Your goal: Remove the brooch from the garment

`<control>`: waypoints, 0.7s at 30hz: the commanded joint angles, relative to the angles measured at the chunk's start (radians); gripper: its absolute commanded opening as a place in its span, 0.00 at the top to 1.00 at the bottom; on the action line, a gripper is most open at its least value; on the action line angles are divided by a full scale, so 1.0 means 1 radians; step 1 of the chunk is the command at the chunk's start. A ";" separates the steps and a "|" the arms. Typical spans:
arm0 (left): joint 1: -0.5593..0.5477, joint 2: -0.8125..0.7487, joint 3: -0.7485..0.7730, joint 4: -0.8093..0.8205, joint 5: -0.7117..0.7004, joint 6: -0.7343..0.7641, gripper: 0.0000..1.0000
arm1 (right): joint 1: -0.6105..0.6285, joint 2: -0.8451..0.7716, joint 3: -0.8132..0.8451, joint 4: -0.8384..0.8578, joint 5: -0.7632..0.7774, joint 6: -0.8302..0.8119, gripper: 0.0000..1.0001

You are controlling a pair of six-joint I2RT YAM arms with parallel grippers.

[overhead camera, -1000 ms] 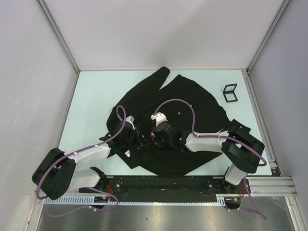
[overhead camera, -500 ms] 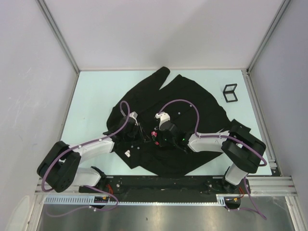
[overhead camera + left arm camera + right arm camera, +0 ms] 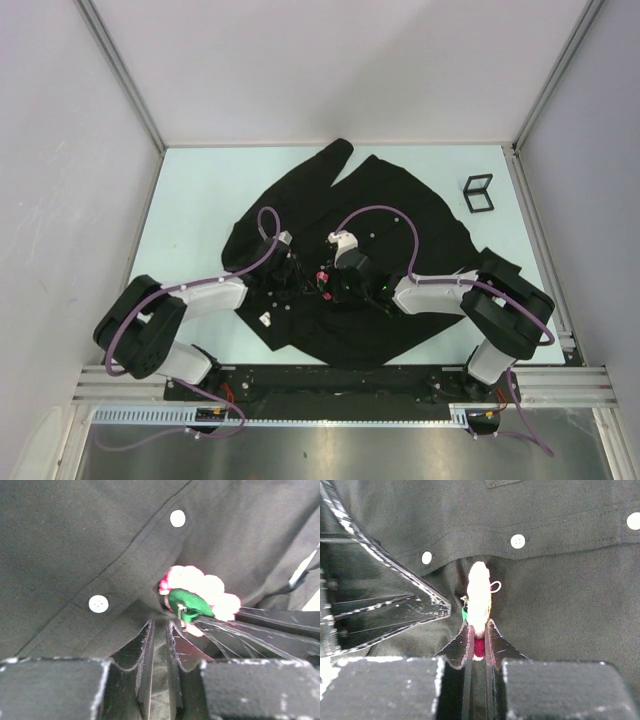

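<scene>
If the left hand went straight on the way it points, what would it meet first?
The black button-up shirt: the left hand pinches a fold of it. Just beyond, slightly right, sits the pink flower-shaped brooch; depth unclear.

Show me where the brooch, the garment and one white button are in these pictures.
brooch [image 3: 479, 592]: right wrist view, pale petal edge.
garment [image 3: 400, 190]: top external view, bare cloth at its far side.
white button [image 3: 518, 541]: right wrist view, its centre.
</scene>
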 commanded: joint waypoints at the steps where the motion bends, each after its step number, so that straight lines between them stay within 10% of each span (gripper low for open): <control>1: 0.002 0.032 0.018 0.063 0.031 0.012 0.83 | -0.014 -0.001 -0.022 -0.025 0.014 -0.007 0.92; 21: -0.006 0.066 0.038 0.111 0.066 0.002 0.86 | 0.003 0.025 -0.018 -0.013 0.001 -0.024 0.61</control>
